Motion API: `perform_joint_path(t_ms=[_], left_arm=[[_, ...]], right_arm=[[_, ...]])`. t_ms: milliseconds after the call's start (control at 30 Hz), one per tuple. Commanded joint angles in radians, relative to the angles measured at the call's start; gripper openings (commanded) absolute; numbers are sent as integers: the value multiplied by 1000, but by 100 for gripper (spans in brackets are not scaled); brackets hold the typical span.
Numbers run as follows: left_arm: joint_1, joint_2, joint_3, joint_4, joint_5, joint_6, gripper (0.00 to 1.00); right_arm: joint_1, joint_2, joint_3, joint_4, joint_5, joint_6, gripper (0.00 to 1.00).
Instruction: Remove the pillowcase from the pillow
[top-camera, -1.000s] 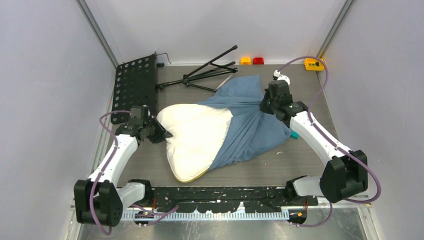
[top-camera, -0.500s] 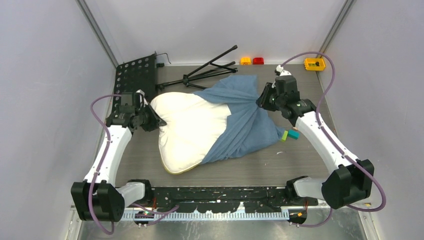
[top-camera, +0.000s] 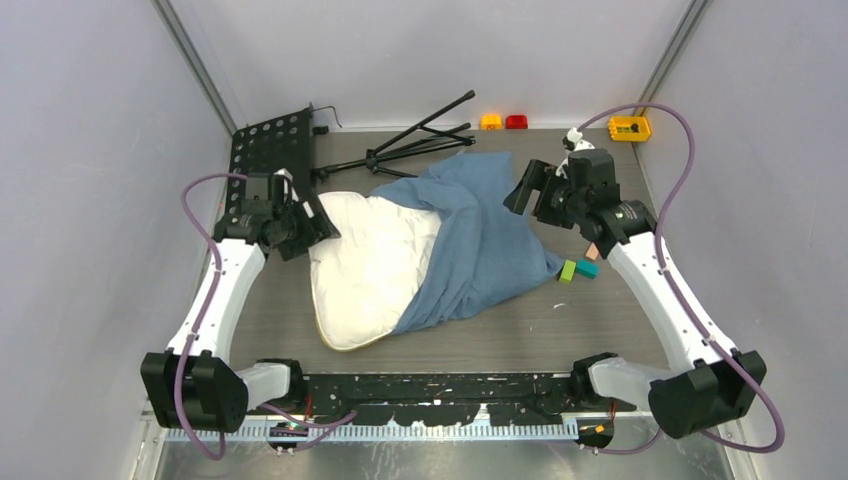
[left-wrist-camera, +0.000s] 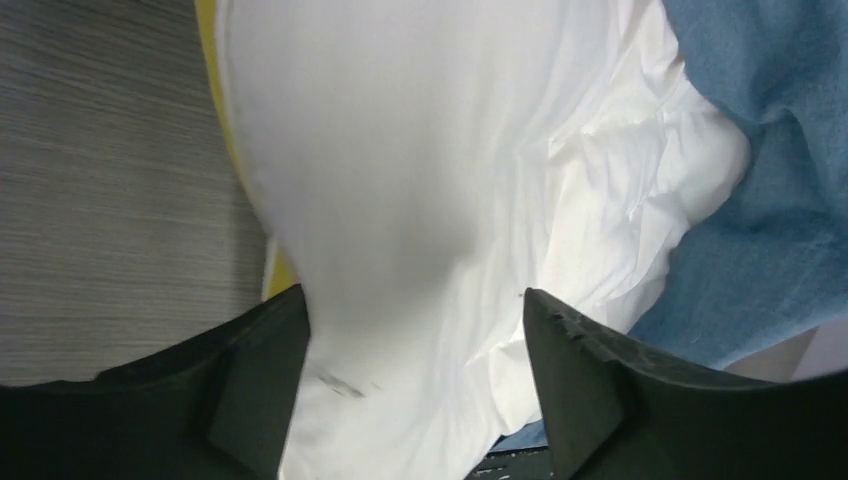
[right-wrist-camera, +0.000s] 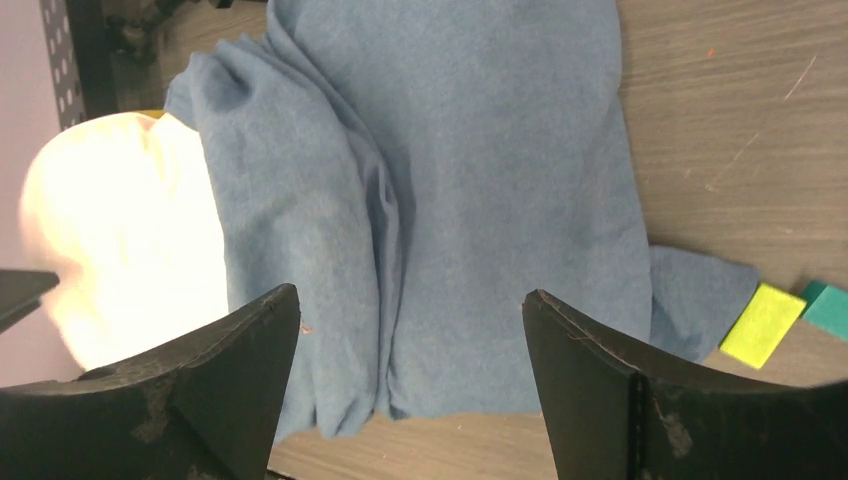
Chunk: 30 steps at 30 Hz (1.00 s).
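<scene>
Both hands have let go since a second ago. The pillowcase (top-camera: 485, 235), then stretched taut toward the right arm, now lies slack. The pillow (top-camera: 365, 265) has sagged flat on the counter (top-camera: 610, 320), its right part still inside the cloth.

Top view: the left hand (top-camera: 318, 228) sits at the pillow's far-left corner, with the arm reaching up the left side and the wrist turned inward. The right hand (top-camera: 522, 188) hovers by the pillowcase's far-right edge, its forearm running back past three small blocks (top-camera: 578, 268).

Left wrist view: the fingers (left-wrist-camera: 250, 400) stand spread on either side of the cream corner, released rather than pinching. Blue cloth lies at the right.

Right wrist view: the jaws are wide and empty, looking down on the folded blue cloth. The pillow bulges from the cloth's open end at left.

The step in hand looks like a re-grip. It should go best if the left hand clamps a thick bite of bare pillow, well clear of the cloth. The right hand would then take only fabric at the case's closed end and pull straight away along the pillow's length, so the cloth slides instead of bunching.
</scene>
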Motion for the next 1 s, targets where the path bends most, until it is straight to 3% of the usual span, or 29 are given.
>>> perform_joint_path(t_ms=[0,100,300,467,633,800,967], left_arm=[[-6,-5,102,-77,-119,31,82],[-6,-38,112,-161,-156,10,98],[-8,-158,-16,-220,-32,-58,100],[-13,-281,-124,-300,27,-71,100],[-119,-354,-253,-207,97,-222,100],[-278,-347,-326,-141,21,-341,100],[-295,-331,-334,-181,-77,-342,100]], right_arm=[[-2,-74,7,-93,-18,58,87],[-2,-97,-22,-122,0,37,87],[27,-155,-92,-105,-61,71,88],[304,-114,-79,-119,164,122,88],[545,18,-76,-36,276,215,88],[690,140,-9,-4,394,230,88],[722,216,-22,-21,553,279,90]])
